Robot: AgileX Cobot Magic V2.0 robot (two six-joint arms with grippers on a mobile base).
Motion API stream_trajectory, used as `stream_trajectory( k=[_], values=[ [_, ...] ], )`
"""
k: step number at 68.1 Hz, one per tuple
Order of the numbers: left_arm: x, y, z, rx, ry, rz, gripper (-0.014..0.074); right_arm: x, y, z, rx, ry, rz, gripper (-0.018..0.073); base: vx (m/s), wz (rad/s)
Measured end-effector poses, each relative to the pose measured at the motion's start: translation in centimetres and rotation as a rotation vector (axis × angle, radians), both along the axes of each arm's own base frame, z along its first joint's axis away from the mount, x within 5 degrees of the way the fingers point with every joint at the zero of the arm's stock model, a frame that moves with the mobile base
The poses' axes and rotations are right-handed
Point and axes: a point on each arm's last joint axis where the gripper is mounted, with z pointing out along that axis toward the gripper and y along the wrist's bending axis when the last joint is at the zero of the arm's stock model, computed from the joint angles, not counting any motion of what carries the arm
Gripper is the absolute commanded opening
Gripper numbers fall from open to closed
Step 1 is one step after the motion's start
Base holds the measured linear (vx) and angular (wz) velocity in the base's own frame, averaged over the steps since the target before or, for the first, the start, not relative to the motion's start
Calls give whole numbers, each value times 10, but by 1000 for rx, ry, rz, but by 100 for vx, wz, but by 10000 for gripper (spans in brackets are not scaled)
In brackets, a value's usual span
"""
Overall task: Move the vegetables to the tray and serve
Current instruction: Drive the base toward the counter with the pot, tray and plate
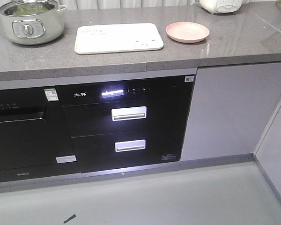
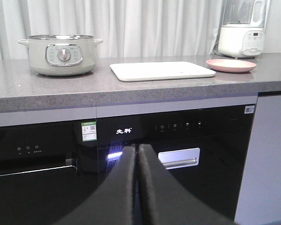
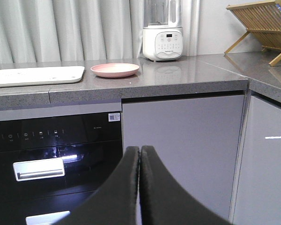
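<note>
The cream-white tray [image 1: 118, 37] [image 2: 161, 70] [image 3: 35, 75] lies bare on the grey counter, between a pale green pot [image 1: 30, 23] [image 2: 61, 54] and a round pink plate [image 1: 187, 32] [image 2: 231, 65] [image 3: 114, 70]. Something green, likely the vegetables [image 1: 25, 8], shows under the pot's glass lid in the front view. My left gripper [image 2: 136, 149] is shut and holds nothing, in front of the black appliance. My right gripper [image 3: 140, 149] is shut too, above counter height before the grey cabinet door. Neither gripper shows in the front view.
A white blender [image 2: 241, 33] [image 3: 162, 33] stands behind the pink plate. A wooden dish rack [image 3: 264, 23] sits on the right-hand counter. Black built-in appliances with silver drawer handles [image 1: 129, 113] fill the front below the counter edge [image 1: 131, 70].
</note>
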Motion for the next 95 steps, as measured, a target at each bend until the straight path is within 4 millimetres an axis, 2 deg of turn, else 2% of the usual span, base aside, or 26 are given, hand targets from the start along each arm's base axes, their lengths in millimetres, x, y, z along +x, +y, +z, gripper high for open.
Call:
stream_trajectory(
  k=[95],
  values=[
    [0,0,0,0,0,0,-7,0,0,0,0,0,0,-5,16,3]
  ],
)
